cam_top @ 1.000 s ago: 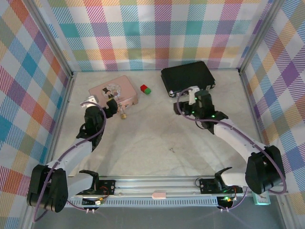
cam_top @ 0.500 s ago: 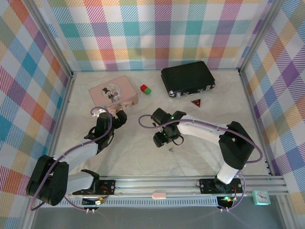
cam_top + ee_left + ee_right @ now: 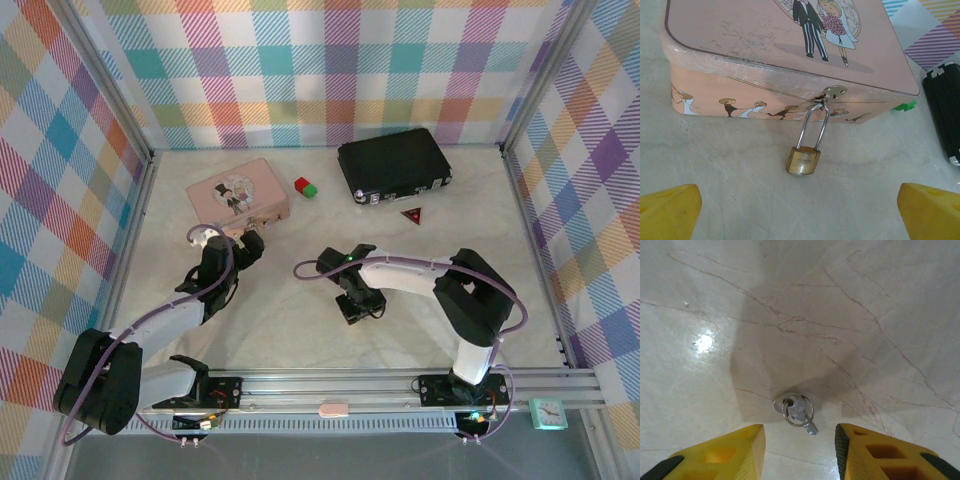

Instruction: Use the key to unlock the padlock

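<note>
Padlock point(image 3: 803, 160): I see its brass body lying on the bench point(image 3: 275, 325), just in front of the pink tin point(image 3: 765, 50). Its silver shackle is threaded through the tin's hasp and seated in the body.
Key: the key point(image 3: 796, 410) lies flat on the bench on a small ring, near mid-bench and well apart from the padlock.
Left claw point(image 3: 800, 215): spread wide and holding nothing. Its yellow fingertips point(image 3: 670, 210) sit either side of the padlock's line and short of it, touching neither lock nor tin.
Right claw point(image 3: 800, 455): pointed down at the bench with the fingers partly apart. The key shows in the gap just ahead of them, and I see no grip on it.
Around: a black case point(image 3: 393, 163) stands at the back right. A red cube point(image 3: 300, 184) and a green cube point(image 3: 311, 190) touch each other between tin and case. A small red triangular piece point(image 3: 411, 214) lies near the case's front.
In the way: the tin's front wall stands directly behind the padlock. The left arm lies along the near left side, and the right arm reaches across mid-bench.
Surface: pale, marble-like, with thin brown veins and a glossy glare spot beside the key.
Room: plaid panels point(image 3: 330, 70) close in the back and both sides.
Edges and open room: a metal rail point(image 3: 330, 384) runs along the near edge with both arm bases on it. I have bare bench between key and padlock, and more to the right of the right arm.
</note>
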{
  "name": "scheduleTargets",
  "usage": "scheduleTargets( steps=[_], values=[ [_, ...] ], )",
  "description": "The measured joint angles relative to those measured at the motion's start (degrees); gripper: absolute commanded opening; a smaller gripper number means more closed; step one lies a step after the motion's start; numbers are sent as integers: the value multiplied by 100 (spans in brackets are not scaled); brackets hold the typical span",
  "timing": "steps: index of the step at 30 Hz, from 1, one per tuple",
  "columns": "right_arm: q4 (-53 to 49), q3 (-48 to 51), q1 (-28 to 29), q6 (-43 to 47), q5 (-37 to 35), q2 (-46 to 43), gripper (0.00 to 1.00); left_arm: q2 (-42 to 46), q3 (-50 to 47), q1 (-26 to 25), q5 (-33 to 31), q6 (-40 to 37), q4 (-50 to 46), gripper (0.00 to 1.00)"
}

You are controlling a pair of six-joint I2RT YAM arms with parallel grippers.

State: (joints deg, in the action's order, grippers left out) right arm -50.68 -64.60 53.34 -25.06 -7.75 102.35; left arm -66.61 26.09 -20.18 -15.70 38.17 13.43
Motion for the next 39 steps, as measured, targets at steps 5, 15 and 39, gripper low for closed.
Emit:
scheduleTargets(
  steps=[5,15,39],
  values=[
    [225,26,0,-74,122,39,35,214,0,0,-7,20,-61,100],
    [503,90,-11,-195,227,-17,0,608,0,0,-20,122,-302,100],
    [4592,400,-1969,-496,2568,-1786,0,-1558,1469,-1207,1705,3471,1248,90]
  ],
)
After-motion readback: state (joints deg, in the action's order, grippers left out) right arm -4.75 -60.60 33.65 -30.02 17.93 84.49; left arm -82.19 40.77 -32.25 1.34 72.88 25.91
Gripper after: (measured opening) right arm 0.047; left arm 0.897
